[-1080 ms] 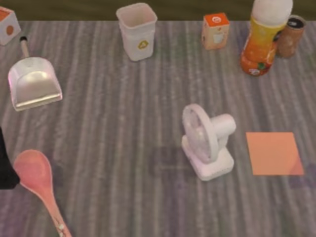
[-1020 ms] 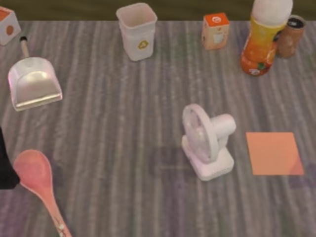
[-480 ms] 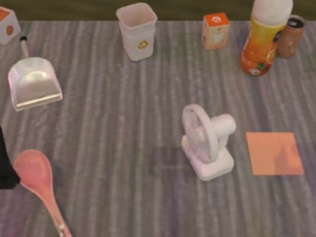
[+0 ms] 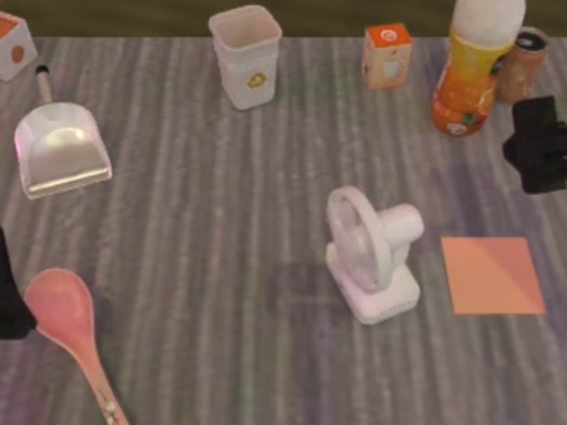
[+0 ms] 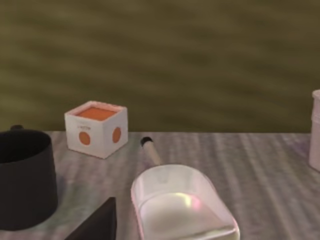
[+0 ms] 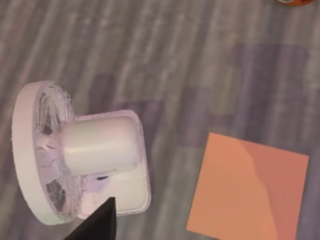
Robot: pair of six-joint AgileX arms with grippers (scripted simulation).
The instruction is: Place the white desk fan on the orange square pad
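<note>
The white desk fan (image 4: 372, 252) stands upright right of the table's middle, its round grille facing left and its motor housing pointing right. In the right wrist view the white desk fan (image 6: 80, 155) lies below the camera. The orange square pad (image 4: 493, 274) lies flat just right of it, bare, with a gap between them; the orange square pad (image 6: 250, 185) shows partly shaded there. My right gripper (image 4: 537, 146) hangs open at the right edge, behind the pad and apart from the fan; one dark fingertip (image 6: 102, 220) shows. My left gripper (image 4: 9, 297) is parked open at the left edge.
Along the back stand a white bin (image 4: 247, 57), an orange-and-white carton (image 4: 386, 55), an orange bottle (image 4: 474, 66) and a can (image 4: 523, 64). On the left lie a dustpan (image 4: 60, 150), a pink spoon (image 4: 71, 332) and another carton (image 4: 12, 46). A black cup (image 5: 22, 177) stands near the dustpan.
My right arm has come into the top view at the right edge, and its shadow has crossed the pad. The fan and the left arm have not moved.
</note>
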